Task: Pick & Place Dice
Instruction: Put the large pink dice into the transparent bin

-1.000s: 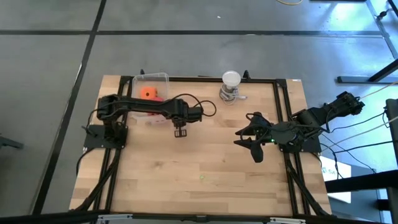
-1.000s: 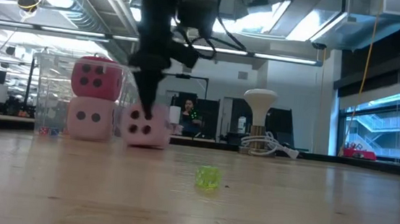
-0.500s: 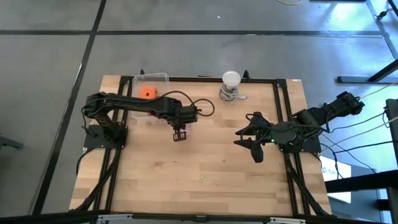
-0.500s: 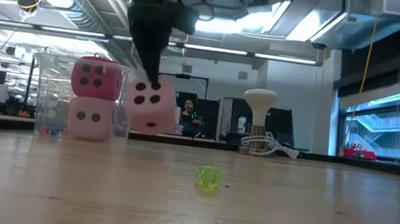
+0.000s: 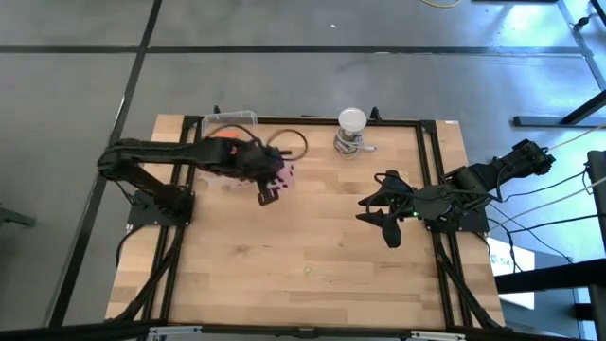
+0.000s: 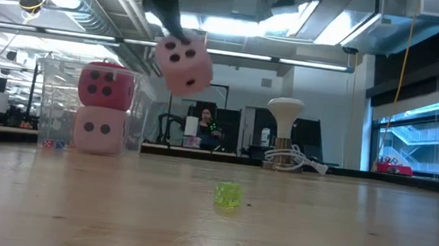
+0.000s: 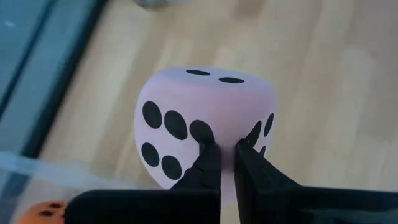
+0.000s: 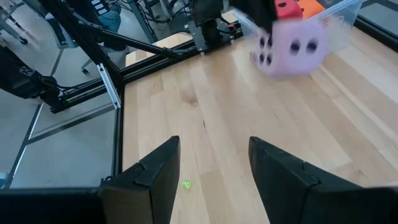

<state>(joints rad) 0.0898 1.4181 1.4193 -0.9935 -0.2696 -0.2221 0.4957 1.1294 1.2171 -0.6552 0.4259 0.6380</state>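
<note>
Left gripper [image 7: 225,160], pinched shut on a pale pink die [image 6: 183,64], is now carrying it high off the table [image 5: 312,237], lifted from the wood moments ago and heading toward the clear bin [image 6: 54,101]. Farther right, the right gripper [image 5: 383,216] is waiting half-open and empty.

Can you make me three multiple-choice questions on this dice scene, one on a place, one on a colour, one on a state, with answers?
1. Where is the pale pink die that the left gripper grips?
A. lying on the table
B. lifted in the air above the table
C. inside the clear bin

2. What colour is the small die lying alone on the table?
A. yellow-green
B. blue
C. white

3. How does the right gripper stand?
A. shut on a die
B. open and empty
C. shut on a cable

Answers:
1 B, the low view shows it clear of the table.
2 A, as the low view shows.
3 B, its wrist view shows parted fingers with nothing between.
</note>
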